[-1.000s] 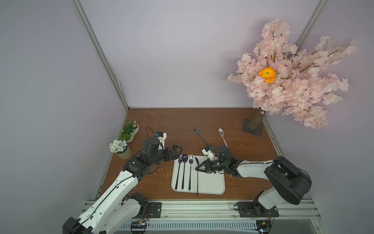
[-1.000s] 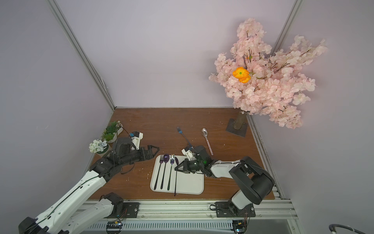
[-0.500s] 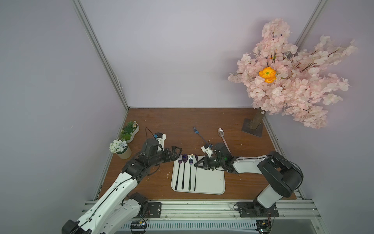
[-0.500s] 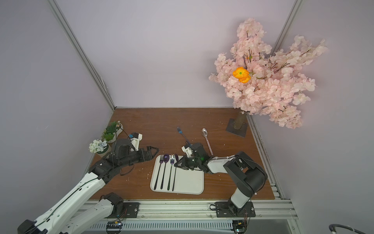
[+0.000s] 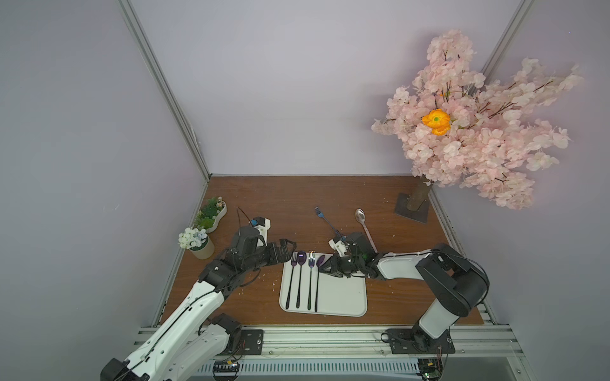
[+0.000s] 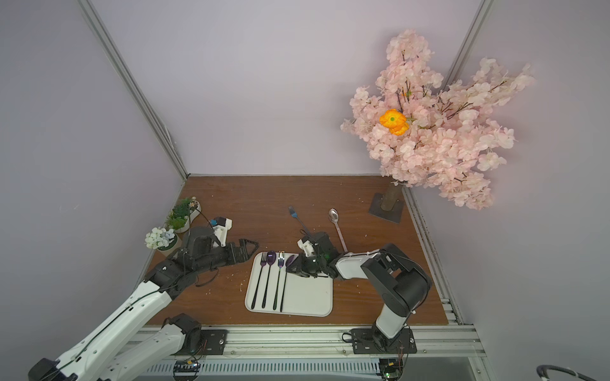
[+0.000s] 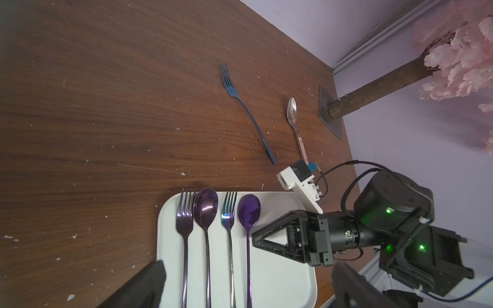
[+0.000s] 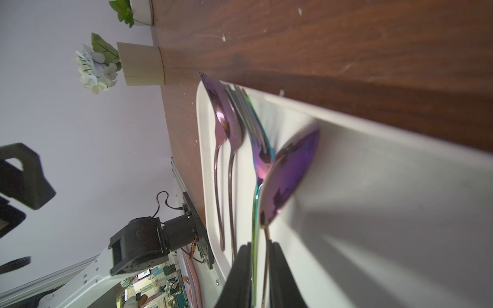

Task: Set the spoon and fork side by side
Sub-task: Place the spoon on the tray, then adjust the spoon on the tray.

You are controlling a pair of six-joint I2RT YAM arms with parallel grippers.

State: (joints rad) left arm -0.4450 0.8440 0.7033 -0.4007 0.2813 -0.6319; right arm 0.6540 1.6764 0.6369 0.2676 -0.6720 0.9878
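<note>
Second spoon [image 7: 249, 216] is the piece that matters. From the left: the left gripper [image 5: 288, 252] hangs just beside the tray's left edge, its jaws spread wide with nothing between them. On the white tray [image 5: 345, 297] four purple pieces lie in a row, handles toward the robot: first fork [image 7: 185, 234], first spoon [image 7: 206, 210], second fork [image 7: 229, 213], then the second spoon, just beside that fork and roughly parallel to it.

Its long axis runs from the tray's far rim toward the robot. Its bowl, blurred in the right wrist view, looks tipped toward the fork. The right gripper [image 7: 253, 236] meets it from the right, across that axis, with its tips at the neck just below the bowl. The jaws stand a narrow gap apart on either side of the handle, and I cannot tell whether they pinch it or only flank it.

The right arm is plainly the nearer. I judge the coming move to be a slight opening of the right jaws and then a fresh grip on the spoon.

Farther back on the table [image 5: 264, 198] lie a blue fork [image 7: 229, 82] and a silver spoon [image 7: 292, 108], well apart from the tray. No brand or writing is legible on the cutlery or the tray.
</note>
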